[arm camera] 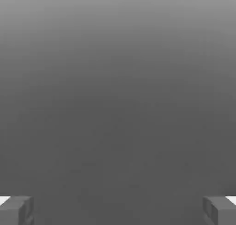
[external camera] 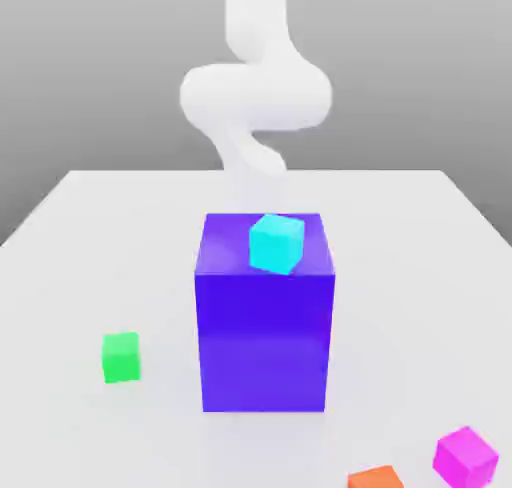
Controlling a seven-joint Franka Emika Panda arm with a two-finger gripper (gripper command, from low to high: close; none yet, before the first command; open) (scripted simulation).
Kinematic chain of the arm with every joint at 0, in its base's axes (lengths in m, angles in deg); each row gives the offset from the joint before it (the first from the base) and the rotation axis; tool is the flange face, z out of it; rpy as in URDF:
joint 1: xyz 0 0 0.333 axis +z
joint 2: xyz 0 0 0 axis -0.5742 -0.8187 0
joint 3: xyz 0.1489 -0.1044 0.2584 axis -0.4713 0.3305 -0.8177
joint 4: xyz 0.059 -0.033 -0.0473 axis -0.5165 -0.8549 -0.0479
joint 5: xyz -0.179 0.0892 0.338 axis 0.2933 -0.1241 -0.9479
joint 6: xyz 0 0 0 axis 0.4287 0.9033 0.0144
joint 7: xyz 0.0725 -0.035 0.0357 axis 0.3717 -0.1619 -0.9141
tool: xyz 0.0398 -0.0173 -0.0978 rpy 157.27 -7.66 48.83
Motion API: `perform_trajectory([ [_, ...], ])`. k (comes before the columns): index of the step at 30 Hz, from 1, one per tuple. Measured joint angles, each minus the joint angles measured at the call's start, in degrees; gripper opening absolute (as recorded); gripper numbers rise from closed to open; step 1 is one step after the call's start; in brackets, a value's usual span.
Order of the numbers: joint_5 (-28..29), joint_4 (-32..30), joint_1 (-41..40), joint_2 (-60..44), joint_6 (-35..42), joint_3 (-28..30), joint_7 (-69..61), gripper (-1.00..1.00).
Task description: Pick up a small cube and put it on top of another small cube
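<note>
Step in hand: the opening approach, by my reading. Nothing is grasped and no stacking has begun.

Tool [arm camera: 118, 210]: in the hand view its 2 fingertips [arm camera: 16, 210] sit wide apart at opposite sides of the frame, with bare grey background between them. Spread, holding nothing. In the exterior view the white arm [external camera: 255, 96] curls up behind the big blue-violet block [external camera: 265, 316], well apart from the cubes in front.

Small magenta-pink cube [external camera: 466, 456]: rests on the tabletop [external camera: 100, 256], low at the exterior view's right, near the front edge. Plain faces, slightly turned so 1 corner faces the camera. Much smaller than the block. An orange cube [external camera: 376, 478] lies just beside it, toward the exterior view's left.

Other pieces: a cyan cube [external camera: 276, 243] sits on top of the block; a green cube [external camera: 121, 357] rests on the tabletop at the exterior view's left.

Next move calls for: carrying the tool forward over the block, lowering it astride the pink cube, with the jaws turned to match its rotated faces. The orange neighbour leaves little clearance on that side.
</note>
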Motion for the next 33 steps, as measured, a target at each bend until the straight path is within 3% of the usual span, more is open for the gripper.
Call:
perform_trajectory([
  [18,8.76,0.83,3.51,-37.75,-10.45,-11.27,6.33,0.0],
  [29,11.54,1.23,9.43,-60.19,-17.05,-13.86,8.39,0.0],
  [33,14.38,2.72,11.97,-68.47,-22.3,-11.66,10.49,0.0],
])
